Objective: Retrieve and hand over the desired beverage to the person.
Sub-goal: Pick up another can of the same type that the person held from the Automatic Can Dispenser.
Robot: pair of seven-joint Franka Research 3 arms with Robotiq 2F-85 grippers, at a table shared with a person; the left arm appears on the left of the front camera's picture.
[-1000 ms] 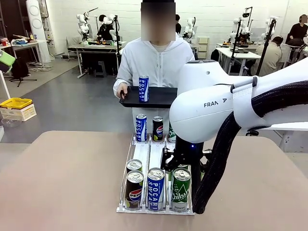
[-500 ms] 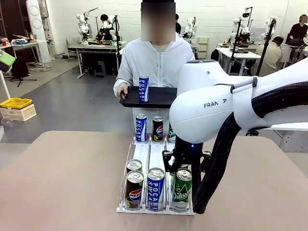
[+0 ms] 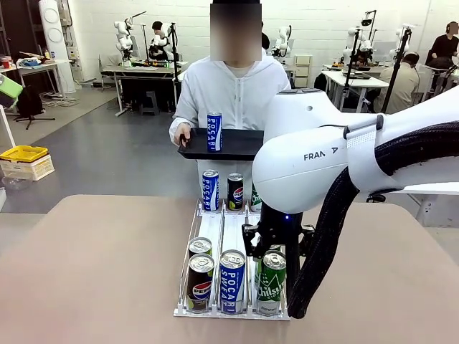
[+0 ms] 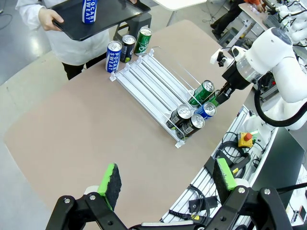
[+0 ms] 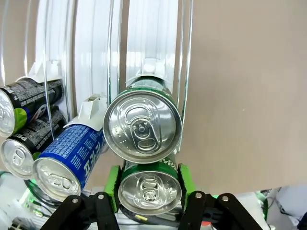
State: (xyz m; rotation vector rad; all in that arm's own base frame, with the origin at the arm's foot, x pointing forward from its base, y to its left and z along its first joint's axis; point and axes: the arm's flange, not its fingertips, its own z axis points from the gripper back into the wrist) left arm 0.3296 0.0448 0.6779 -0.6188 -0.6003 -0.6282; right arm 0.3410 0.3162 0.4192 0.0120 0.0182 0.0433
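My right gripper [image 5: 147, 184] is clamped on a green can [image 5: 149, 188] at the near end of the rack [image 3: 222, 233] — its pads press both sides. My left gripper [image 4: 165, 181] hangs wide open, holding nothing, above the table [image 4: 81, 129]. The person [image 3: 233, 93] stands opposite — their tray [image 3: 233, 143] carries a blue can [image 3: 214, 132].

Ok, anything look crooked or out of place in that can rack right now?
No. In the rack's right lane, the front green can stands upright like the Pepsi can and Pocari Sweat can beside it. The right gripper is shut on it. Nothing looks spilled.
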